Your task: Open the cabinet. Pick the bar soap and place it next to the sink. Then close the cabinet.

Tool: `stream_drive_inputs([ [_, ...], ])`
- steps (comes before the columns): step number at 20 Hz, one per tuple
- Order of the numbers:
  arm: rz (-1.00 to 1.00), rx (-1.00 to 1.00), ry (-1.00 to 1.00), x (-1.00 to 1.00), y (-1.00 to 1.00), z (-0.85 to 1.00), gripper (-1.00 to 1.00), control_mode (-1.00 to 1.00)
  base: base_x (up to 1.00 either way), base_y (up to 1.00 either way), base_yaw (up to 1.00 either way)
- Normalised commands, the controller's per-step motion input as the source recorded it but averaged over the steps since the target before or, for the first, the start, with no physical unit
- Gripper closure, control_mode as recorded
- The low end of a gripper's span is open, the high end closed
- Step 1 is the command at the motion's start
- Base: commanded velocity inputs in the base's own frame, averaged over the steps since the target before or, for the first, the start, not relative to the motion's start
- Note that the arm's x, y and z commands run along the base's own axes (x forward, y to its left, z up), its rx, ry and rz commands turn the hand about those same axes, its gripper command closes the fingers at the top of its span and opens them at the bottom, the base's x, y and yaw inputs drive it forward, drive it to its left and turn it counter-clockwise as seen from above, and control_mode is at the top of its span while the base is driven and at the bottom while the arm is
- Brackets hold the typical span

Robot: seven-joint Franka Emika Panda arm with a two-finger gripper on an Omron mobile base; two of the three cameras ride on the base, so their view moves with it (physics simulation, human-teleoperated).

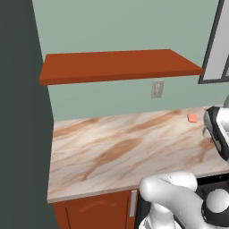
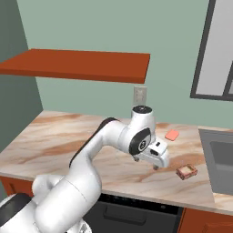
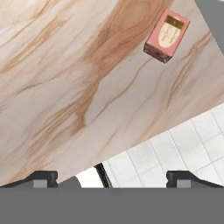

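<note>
**Soap on the worktop near the wall, gripper empty above the front edge**

The soap (image 2: pixel 172 134) is seen lying flat on the marbled worktop (image 2: pixel 68 145), near the back edge and just short of the sink (image 2: pixel 218 159), whose grey basin is set into the worktop's right end. In the left base view the soap (image 1: pixel 192 118) is found near the back right of the worktop (image 1: pixel 112 152), below and to the right of the outlet (image 1: pixel 157 88) on the wall.

A small box (image 2: pixel 186 171) with a pink body and a pale label is placed closer to the front edge, between the gripper and the sink, well apart from the soap. In the hand view the box (image 3: pixel 166 35) is shown tilted near the top right, with a grey sliver of the sink (image 3: pixel 214 17) beyond it.

The gripper (image 2: pixel 157 164) is held above the worktop near its front edge, left of the box and touching nothing. In the hand view the gripper (image 3: pixel 112 177) is seen with its two tips set far apart and nothing between them; the worktop's front edge and the white floor tiles (image 3: pixel 175 148) lie beneath.

A red-brown shelf (image 1: pixel 116 66) is fixed to the wall above the worktop, and a red-brown cabinet door (image 1: pixel 98 210) with a pale handle is seen below the front edge, shut.
</note>
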Motion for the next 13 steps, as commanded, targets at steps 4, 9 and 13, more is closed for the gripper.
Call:
stream_drive_inputs([
  [4, 0.18, -0.14, 0.0, -0.24, 1.0, 0.37, -1.0, -1.0, 0.0, 0.0, 0.0],
  [9, 0.23, -0.05, 0.0, -0.08, 1.0, 0.2, -1.0, -1.0, 0.0, 0.0, 0.0],
  [13, 0.29, -0.01, 0.0, 0.01, 1.0, 0.28, -1.0, -1.0, 0.0, 0.0, 0.0],
])
